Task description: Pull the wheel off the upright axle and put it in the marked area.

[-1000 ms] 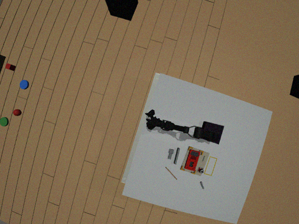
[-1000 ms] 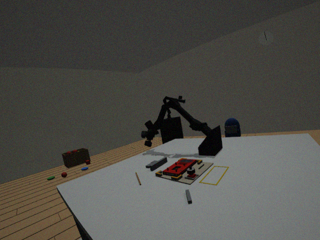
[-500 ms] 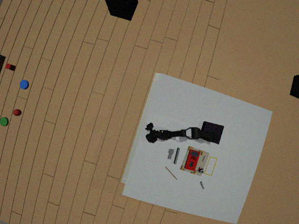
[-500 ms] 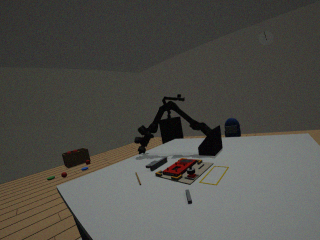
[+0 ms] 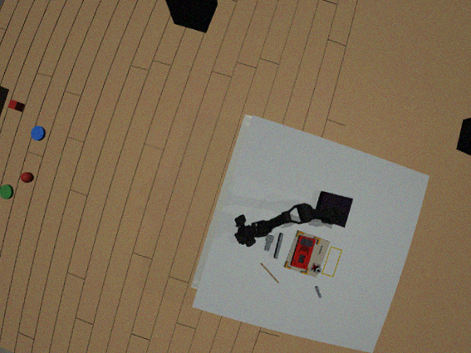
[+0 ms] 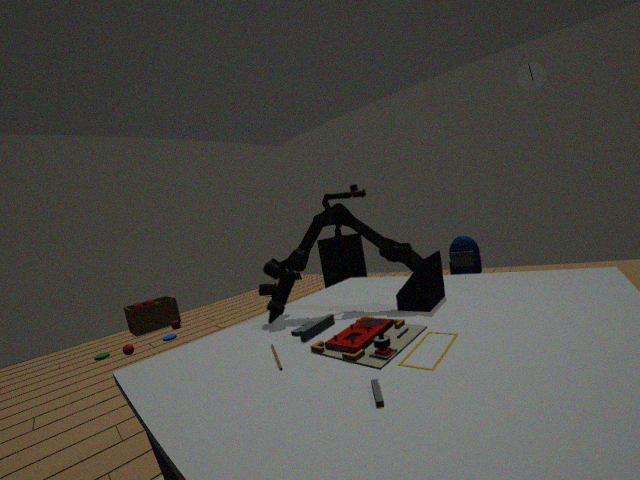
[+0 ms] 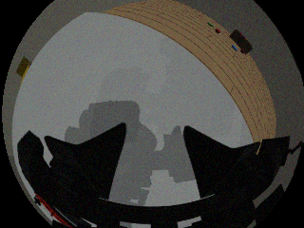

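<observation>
The wheel (image 5: 316, 268) (image 6: 382, 341), a small dark and pale disc, sits on the upright axle above a small red base at one corner of the beige board (image 5: 323, 244) (image 6: 408, 336). The marked area is a yellow outline (image 5: 337, 262) (image 6: 442, 333) on the table beside the board, with nothing inside it. My gripper (image 5: 239, 229) (image 6: 273, 317) (image 7: 155, 128) is open and empty, pointing down, low over the table on the far side of the grey bars from the board. The wheel is not visible in the wrist view.
A red block (image 5: 297, 253) (image 6: 338, 341) with pegs lies on the board between yellow-black corners. A dark grey bar (image 5: 278, 245) and a lighter grey piece (image 5: 268, 242) lie between gripper and board. A thin stick (image 5: 270, 272) (image 6: 276, 356) and a small grey block (image 5: 318, 291) (image 6: 377, 393) lie nearby.
</observation>
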You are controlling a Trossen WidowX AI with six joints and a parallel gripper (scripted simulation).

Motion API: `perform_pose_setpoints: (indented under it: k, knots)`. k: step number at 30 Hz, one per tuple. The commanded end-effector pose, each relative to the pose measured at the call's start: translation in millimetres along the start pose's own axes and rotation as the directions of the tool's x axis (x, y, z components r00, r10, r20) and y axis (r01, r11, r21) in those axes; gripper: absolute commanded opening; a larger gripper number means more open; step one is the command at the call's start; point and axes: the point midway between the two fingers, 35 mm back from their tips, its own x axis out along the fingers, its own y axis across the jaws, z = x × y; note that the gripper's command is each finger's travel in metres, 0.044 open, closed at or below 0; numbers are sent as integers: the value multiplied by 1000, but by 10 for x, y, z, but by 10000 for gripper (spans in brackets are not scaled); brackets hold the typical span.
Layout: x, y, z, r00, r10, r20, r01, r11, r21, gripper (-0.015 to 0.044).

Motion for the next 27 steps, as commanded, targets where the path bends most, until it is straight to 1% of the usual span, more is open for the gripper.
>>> perform_pose_setpoints:
  k: [1,9,19,27]
  knots:
    - [-12,321,8,998,59,-24,-58,998,20,300]
    - [-115,1128,-62,974,200,-109,-196,979,52,300]
    - [-366,2016,-235,922,321,-219,-298,946,131,300]
    - [-700,2738,-518,858,377,-348,-377,924,71,300]
